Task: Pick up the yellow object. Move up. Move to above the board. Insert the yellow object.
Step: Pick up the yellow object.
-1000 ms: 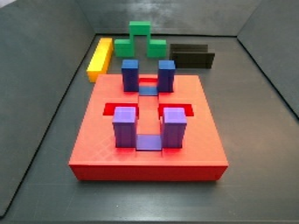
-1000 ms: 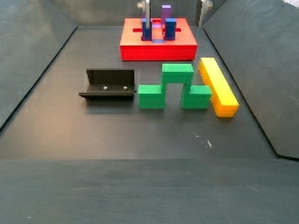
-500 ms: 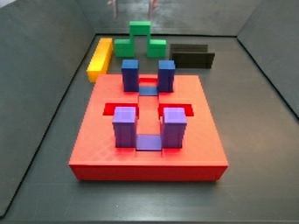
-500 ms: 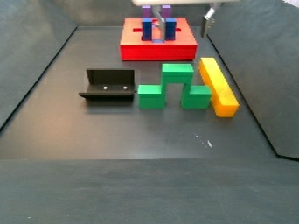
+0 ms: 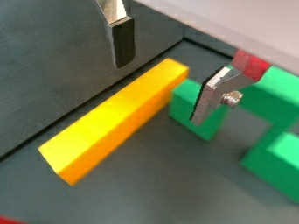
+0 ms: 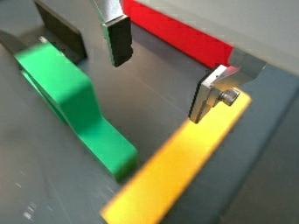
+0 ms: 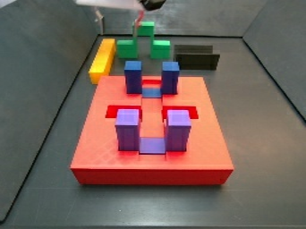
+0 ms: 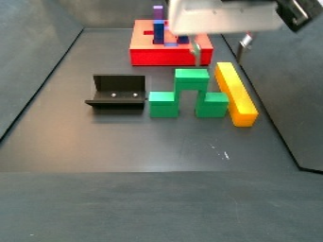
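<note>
Gripper: the gripper [image 5: 167, 66] hangs in the air over the floor, and its two silver fingers [image 6: 114, 35] are spread wide apart with nothing between them. In a side view the arm's white body sits at the top edge of the frame [image 8: 228, 17], above the far end of the yellow object.

Yellow object: the yellow object [image 5: 114, 118] is a long yellow bar lying flat on the dark floor. In a side view it is at the upper left of the frame [image 7: 103, 57], and in a side view it is at the right of the middle [image 8: 235, 93]. No finger touches it. In one wrist view its end lies under the gap between the fingers.

Green block: the green block [image 8: 190, 93] is just beside the yellow object. In a side view it stands near the top of the frame [image 7: 143, 40].

Board: the board [image 7: 152, 134] is a big flat red square filling the middle and lower part of a side view. In a side view it is small and near the top [image 8: 171, 52]. It is well apart from the gripper.

Posts: blue posts [image 7: 170, 77] and purple posts [image 7: 128, 129] stand up on the board.

Fixture: the fixture [image 8: 116, 94] stands on the floor at the left of the green block in a side view.
</note>
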